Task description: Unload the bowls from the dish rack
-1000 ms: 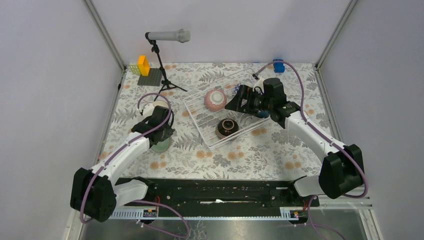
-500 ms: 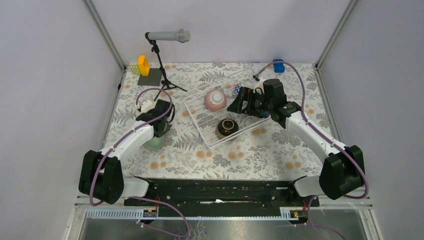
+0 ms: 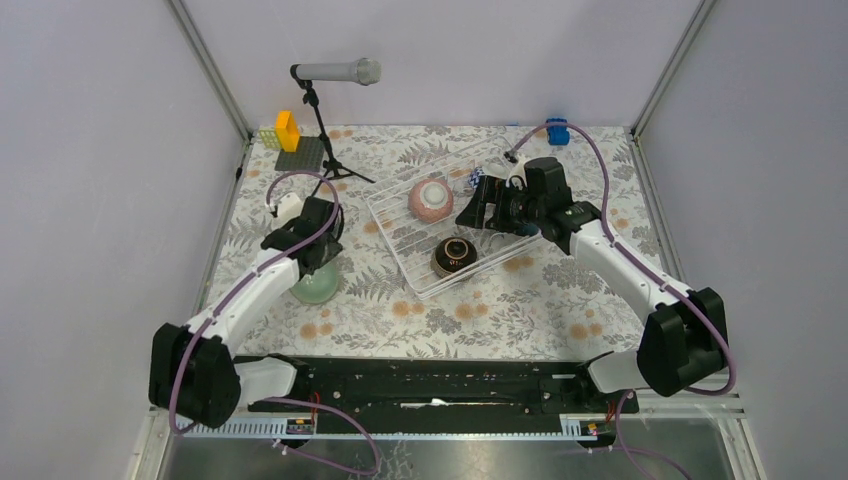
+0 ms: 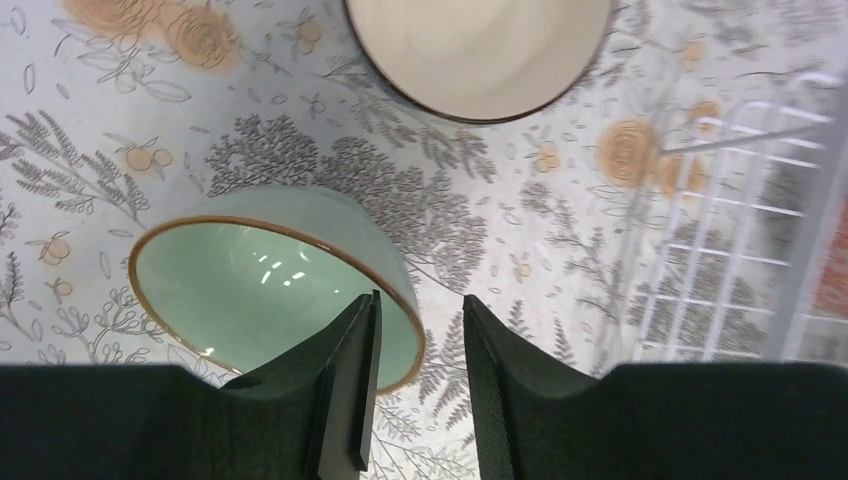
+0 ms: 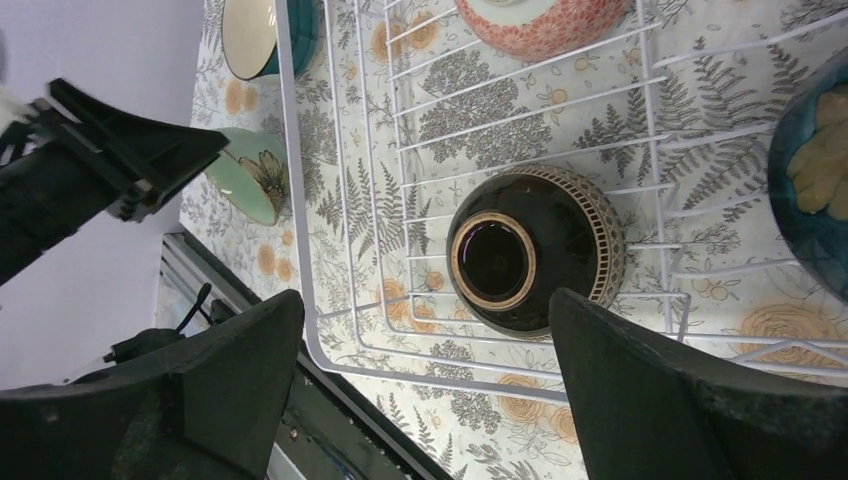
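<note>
Currently, L claw (image 4: 420,312) is held w/ jaws slightly apart, astride the rim of the mint green bowl (image 4: 240,290); no clamping is seen. This bowl is seated on the table (image 3: 560,290), at 9 o'clock of the dish rack (image 3: 398,236). R claw (image 5: 425,300) is spread wide above the rack, over the dark brown bowl (image 5: 535,250), which is inverted, at approx. 5 o'clock of the pink bowl (image 3: 430,199).

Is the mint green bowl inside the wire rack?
No, the mint green bowl sits on the flowered cloth, outside the wire rack.
</note>
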{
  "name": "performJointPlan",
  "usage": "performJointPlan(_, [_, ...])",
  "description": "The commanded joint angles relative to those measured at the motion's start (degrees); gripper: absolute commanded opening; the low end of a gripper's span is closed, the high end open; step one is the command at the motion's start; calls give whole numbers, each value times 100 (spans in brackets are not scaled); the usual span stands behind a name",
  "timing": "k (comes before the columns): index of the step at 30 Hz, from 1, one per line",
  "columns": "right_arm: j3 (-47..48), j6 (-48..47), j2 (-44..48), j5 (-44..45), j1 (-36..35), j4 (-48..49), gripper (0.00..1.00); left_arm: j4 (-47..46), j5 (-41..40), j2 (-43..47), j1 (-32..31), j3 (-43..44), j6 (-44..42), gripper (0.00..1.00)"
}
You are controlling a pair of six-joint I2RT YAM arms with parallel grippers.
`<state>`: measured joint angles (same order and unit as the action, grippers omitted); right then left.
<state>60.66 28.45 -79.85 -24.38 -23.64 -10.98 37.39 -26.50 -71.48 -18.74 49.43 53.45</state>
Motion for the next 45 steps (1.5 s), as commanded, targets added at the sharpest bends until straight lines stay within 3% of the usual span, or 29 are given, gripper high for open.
performJointPlan(1, [400, -299, -72, 404, -69, -335, 95, -500, 308, 623, 15, -4, -381, 41])
performJointPlan(10, [1148, -1140, -603, 2399, -1098, -1565, 89, -942, 822, 1249, 13, -258, -573, 45])
performJointPlan(17, [1093, -1126, -705, 2390, -1175, -1478, 89, -972, 971, 1348, 15, -463, -603, 46])
performJointPlan(23, [999, -1166, -625, 2398, -1178, -1415, 92, -915, 1264, 1476, 11, -670, -608, 69])
performJointPlan(34, [903, -1139, -498, 2215, -1174, -1247, 92, -925, 573, 1357, 18, -950, -178, 66])
performJointPlan(45, [868, -1196, -421, 2227, -1179, -1253, 93, -874, 551, 734, 449, -729, -38, 63])
